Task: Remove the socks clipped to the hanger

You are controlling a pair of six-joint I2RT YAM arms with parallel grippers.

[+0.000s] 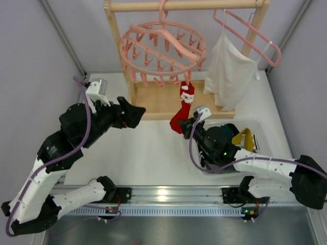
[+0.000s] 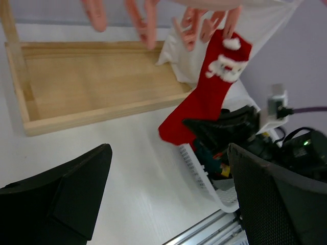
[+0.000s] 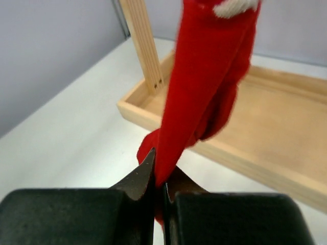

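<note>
One soft, light red fabric sock (image 3: 204, 92) with a Santa motif hangs just above the right gripper (image 3: 159, 178), whose jaws are clamped on its limp lower end, judged a suitable hold for pulling it off the round pink plastic clip hanger (image 1: 163, 34) overhead; the left gripper (image 1: 134, 115) stands open and empty.

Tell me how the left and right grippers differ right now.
The left gripper is open and empty; the right gripper is shut on the red sock, at its lower end. The left gripper sits apart from the sock; the right gripper touches it. Both are black.
</note>
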